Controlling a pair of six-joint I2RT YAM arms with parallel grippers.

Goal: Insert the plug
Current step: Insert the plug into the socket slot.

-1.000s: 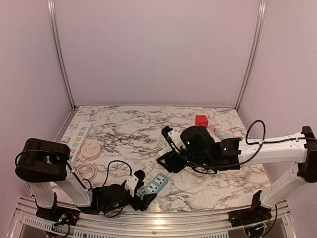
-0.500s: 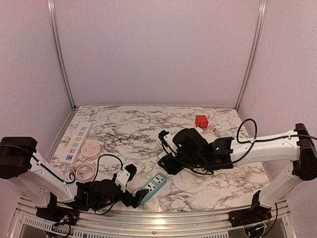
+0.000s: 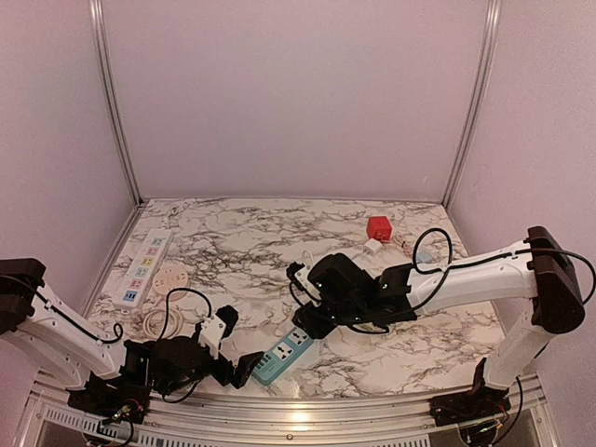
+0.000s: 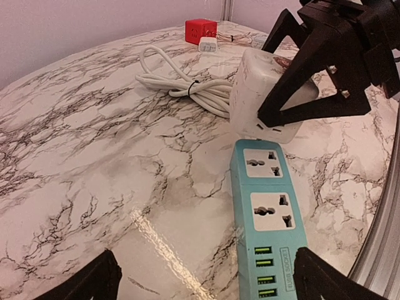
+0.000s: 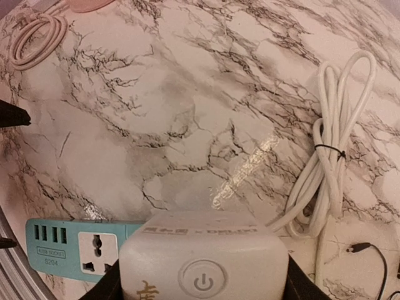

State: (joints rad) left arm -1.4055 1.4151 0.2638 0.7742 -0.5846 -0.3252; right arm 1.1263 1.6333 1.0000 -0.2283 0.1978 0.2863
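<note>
white cube plug point(image 4: 262, 94) over far end of flat-lying teal power strip point(image 4: 270, 219)

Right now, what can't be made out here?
- Prongs of the adapter: left and right wrist views, hidden beneath its own body. Whether it is seated in the strip is unclear.
- Strip's far end: right wrist view, covered by the adapter.
- Adapter's gold print: right wrist view, cut off by the bottom edge.
</note>
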